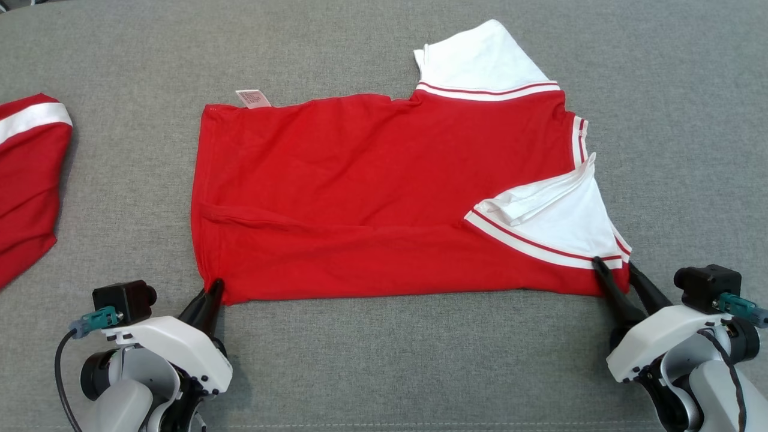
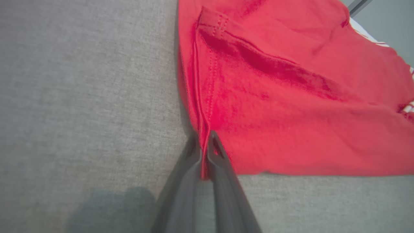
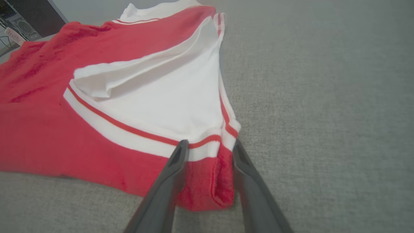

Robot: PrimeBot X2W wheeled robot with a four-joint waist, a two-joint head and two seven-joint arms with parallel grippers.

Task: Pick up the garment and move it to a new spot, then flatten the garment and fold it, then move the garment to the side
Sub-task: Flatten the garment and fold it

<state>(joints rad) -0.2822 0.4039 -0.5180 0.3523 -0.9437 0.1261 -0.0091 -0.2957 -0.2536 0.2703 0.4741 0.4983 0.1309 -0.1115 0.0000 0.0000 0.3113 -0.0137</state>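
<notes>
We read garment (image 1: 360, 180) as red knit cloth: matt, soft, fine grain, stitched hem. Sleeves (image 1: 480, 54): white cloth, same matt finish. Label (image 1: 252, 98), upper left of garment: thin, woven or papery, we can't tell. Worktop (image 1: 120, 60): grey woven cloth cover, coarse, matt. Left gripper (image 1: 215, 287), right gripper (image 1: 615, 265): jaws dark, smooth, matt, plastic by our eye. Housings (image 1: 174, 348): white glossy plastic.

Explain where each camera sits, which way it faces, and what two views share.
Head view: on the head, looking forward and down at the garment; left claw and right claw show at the bottom corners.
Left wrist view: on the left wrist, looking along its shut claw at the red hem.
Right wrist view: on the right wrist, looking along its fingers at the white sleeve.
Shared: head and right wrist views both show that sleeve.
</notes>
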